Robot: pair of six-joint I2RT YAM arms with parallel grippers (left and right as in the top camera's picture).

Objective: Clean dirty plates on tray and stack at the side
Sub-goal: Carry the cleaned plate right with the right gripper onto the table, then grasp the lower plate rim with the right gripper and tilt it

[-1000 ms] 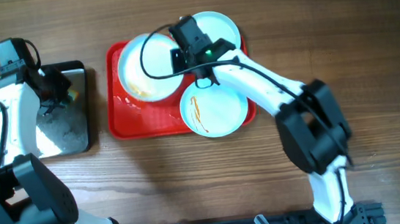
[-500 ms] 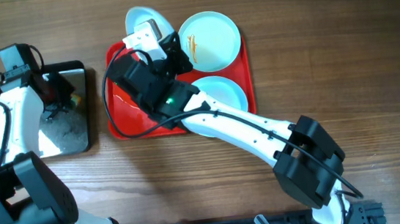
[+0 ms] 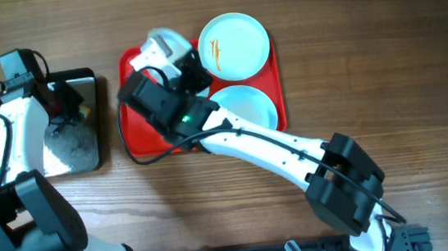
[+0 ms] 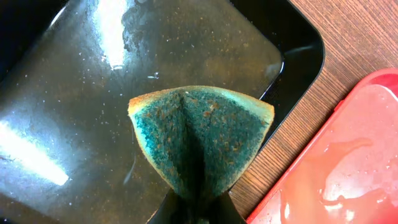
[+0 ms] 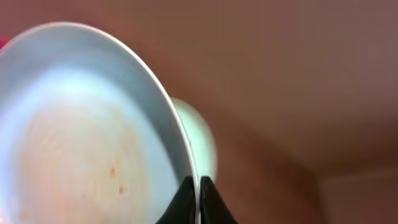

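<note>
Since half a second ago, the right tool [image 5: 199,202] has raised its load and turned it, keeping it over the far part of the tray's left half. The tool is clenched on the lifted plate [image 3: 160,47], its two dark fingers pinching the thin rim, one on each face. This plate is held steeply tilted. The wrist view shows a faint orange smear and a few specks on its pale inner face. Below it lies the red tray [image 3: 137,132], whose left part is bare and wet.

Two more plates sit flat on the tray's right half. The streaked plate [image 3: 234,45] is at the far corner, with an orange-brown line left of its middle. The near plate [image 3: 251,110] lies just beside it, partly covered by the right arm and pale where it shows.

The left tool [image 4: 198,210] grasps a sponge [image 4: 202,134], folded so that its blue-green face bulges outward. The sponge hangs over the black tray [image 4: 81,93], whose shiny bottom is wet and speckled. That tray rests on the wooden counter [image 3: 383,61] just left of the red one, with a narrow strip of wood between them.
</note>
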